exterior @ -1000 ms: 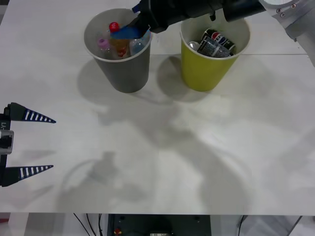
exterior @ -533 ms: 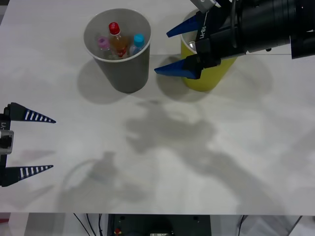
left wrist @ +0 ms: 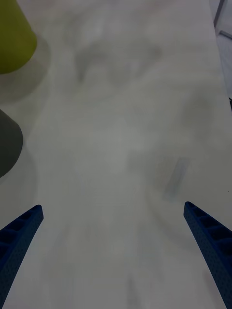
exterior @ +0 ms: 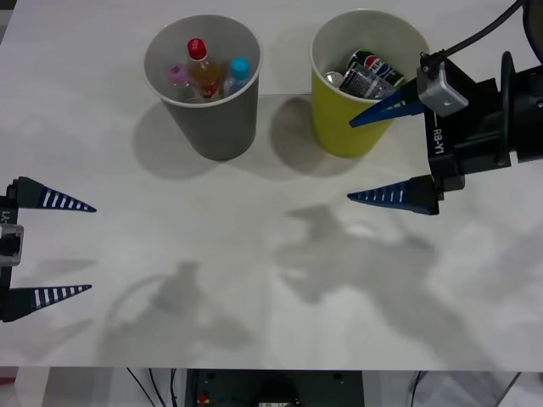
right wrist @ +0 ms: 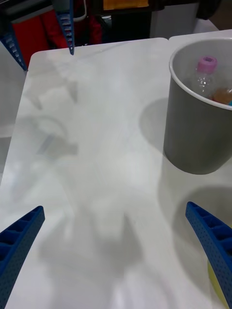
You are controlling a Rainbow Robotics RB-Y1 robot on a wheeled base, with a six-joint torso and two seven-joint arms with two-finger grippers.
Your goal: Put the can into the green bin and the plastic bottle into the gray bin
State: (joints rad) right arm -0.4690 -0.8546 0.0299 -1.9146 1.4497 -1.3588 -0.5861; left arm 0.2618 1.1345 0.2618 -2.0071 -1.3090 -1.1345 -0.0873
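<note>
The right tool [exterior: 373,157], spread and empty, has pulled back from the gray bin [exterior: 216,119] to the frame's right, beside the green bin [exterior: 352,127]. The plastic bottle [exterior: 178,76] stands inside the gray bin. The left tool [exterior: 68,248] stays spread at lower left.

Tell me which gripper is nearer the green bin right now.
Right. The right gripper hangs open just beside the green bin, one fingertip overlapping its rim in the front view. The left gripper sits open at the table's far left edge, well away.
</note>
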